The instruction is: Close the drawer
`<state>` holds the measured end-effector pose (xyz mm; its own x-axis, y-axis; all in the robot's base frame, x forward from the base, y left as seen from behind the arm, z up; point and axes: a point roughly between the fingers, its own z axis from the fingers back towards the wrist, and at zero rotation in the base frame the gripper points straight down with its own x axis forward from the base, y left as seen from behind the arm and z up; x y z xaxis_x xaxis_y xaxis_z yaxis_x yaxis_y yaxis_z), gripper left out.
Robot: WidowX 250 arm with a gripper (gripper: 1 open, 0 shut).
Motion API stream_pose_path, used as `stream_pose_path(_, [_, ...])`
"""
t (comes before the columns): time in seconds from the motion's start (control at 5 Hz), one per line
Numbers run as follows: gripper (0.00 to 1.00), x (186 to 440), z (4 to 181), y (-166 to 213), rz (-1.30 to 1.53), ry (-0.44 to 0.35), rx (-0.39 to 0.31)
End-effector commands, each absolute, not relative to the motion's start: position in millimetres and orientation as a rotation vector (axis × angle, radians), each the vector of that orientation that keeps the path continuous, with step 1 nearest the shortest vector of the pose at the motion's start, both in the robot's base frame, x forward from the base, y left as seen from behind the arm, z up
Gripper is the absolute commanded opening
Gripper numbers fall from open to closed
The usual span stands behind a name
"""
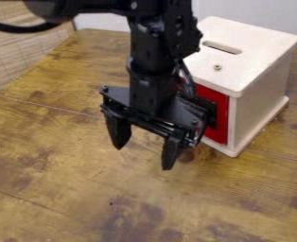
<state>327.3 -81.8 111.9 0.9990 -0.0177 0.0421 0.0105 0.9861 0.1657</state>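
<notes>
The red drawer (218,113) sits in the cream-white cube casing (253,71) at the right, its red front panel about flush with the casing's face. Its black wire handle is mostly hidden behind my arm. My black gripper (144,144) hangs open and empty just left of the drawer front, fingers pointing down above the wooden table. The fingers (117,132) are spread wide and hold nothing.
The worn wooden table (62,189) spreads to the left and front. A woven mat (19,52) lies at the far left. The casing has a slot in its top (224,47). The arm (158,47) rises above the gripper.
</notes>
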Motion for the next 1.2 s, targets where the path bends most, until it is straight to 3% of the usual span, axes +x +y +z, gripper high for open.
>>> stream_pose_path(0.0, [1.0, 328.3, 130.4, -87.2, -0.022, -0.111, 0.16])
stream_pose_path(1.0, [1.0, 333.9, 117.9, -83.7, 0.039, -0.108, 0.183])
